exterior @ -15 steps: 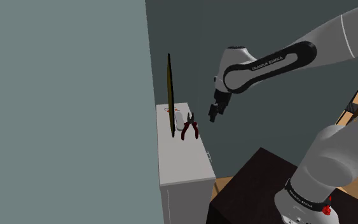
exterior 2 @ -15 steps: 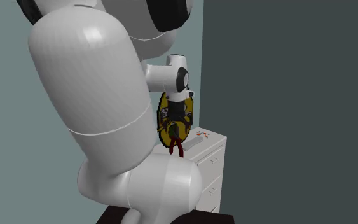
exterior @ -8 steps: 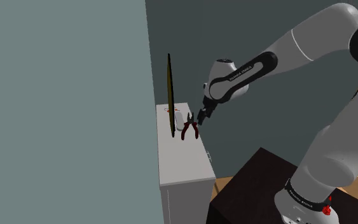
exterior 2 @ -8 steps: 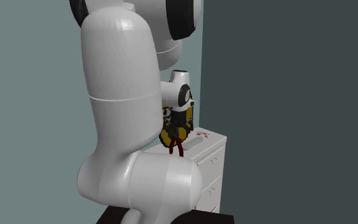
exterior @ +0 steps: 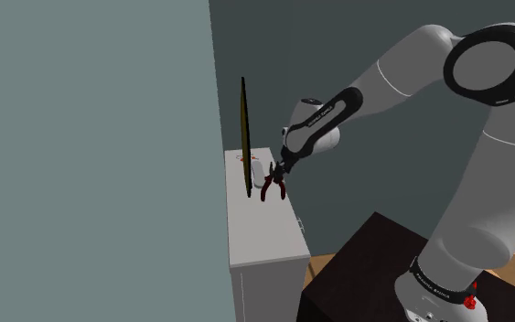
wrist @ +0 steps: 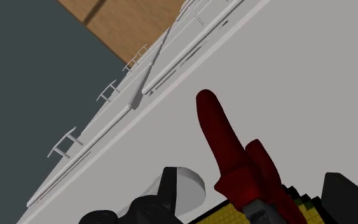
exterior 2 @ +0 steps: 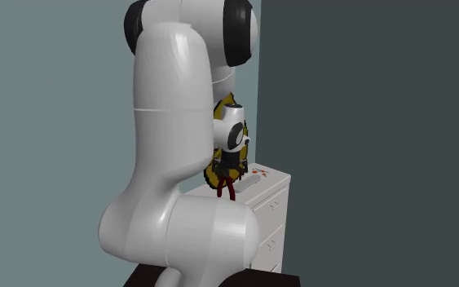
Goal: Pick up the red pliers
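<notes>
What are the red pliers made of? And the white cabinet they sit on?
The pliers: dark red, matte handles, probably rubber or plastic grips. A grey bit near the hinge looks like metal. The cabinet: plain smooth white with thin drawer handles. It could be painted wood or metal, I can't tell which.

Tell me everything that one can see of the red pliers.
The pliers have two dark red handles, spread apart like a V in the shoulder view, and a dark head where they join. They stand upright on the top of a white cabinet, beside an upright yellow plate. The gripper hangs close over the head. In the wrist view one handle runs out between the open fingers, which do not appear to touch it.
</notes>
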Available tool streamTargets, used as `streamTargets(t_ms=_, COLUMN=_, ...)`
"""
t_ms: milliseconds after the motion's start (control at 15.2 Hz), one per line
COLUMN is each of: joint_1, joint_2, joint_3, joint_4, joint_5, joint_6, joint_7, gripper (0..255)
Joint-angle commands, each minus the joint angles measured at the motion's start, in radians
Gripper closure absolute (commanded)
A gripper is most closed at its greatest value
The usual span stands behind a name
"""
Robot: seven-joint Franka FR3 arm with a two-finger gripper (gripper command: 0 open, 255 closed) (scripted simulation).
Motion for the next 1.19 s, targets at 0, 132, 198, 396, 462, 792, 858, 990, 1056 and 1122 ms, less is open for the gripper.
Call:
streamTargets(t_ms=0, joint_1=-0.001, joint_2=0.025, joint_3=0.003, joint_4=-0.003, joint_5=0.013, joint_6=0.028, joint_7=-0.013, gripper=0)
streamTargets(t_ms=132, joint_1=-0.003, joint_2=0.048, joint_3=0.007, joint_4=-0.005, joint_5=0.025, joint_6=0.054, joint_7=-0.024, gripper=0)
streamTargets(t_ms=198, joint_1=-0.004, joint_2=0.067, joint_3=0.010, joint_4=-0.007, joint_5=0.035, joint_6=0.074, joint_7=-0.033, gripper=0)
streamTargets(t_ms=396, joint_1=-0.006, joint_2=0.066, joint_3=0.010, joint_4=-0.007, joint_5=0.035, joint_6=0.073, joint_7=-0.034, gripper=255)
streamTargets(t_ms=462, joint_1=-0.005, joint_2=0.066, joint_3=0.010, joint_4=-0.006, joint_5=0.034, joint_6=0.072, joint_7=-0.034, gripper=255)
streamTargets(t_ms=792, joint_1=-0.005, joint_2=0.067, joint_3=0.010, joint_4=-0.005, joint_5=0.034, joint_6=0.073, joint_7=-0.034, gripper=255)
streamTargets(t_ms=858, joint_1=-0.005, joint_2=0.068, joint_3=0.010, joint_4=-0.005, joint_5=0.034, joint_6=0.073, joint_7=-0.034, gripper=255)
streamTargets(t_ms=990, joint_1=-0.005, joint_2=0.067, joint_3=0.010, joint_4=-0.007, joint_5=0.035, joint_6=0.074, joint_7=-0.033, gripper=255)
streamTargets(t_ms=1056, joint_1=-0.003, joint_2=0.055, joint_3=0.008, joint_4=-0.006, joint_5=0.028, joint_6=0.062, joint_7=-0.027, gripper=255)
streamTargets(t_ms=1122, joint_1=-0.002, joint_2=0.043, joint_3=0.005, joint_4=-0.005, joint_5=0.022, joint_6=0.049, joint_7=-0.022, gripper=255)
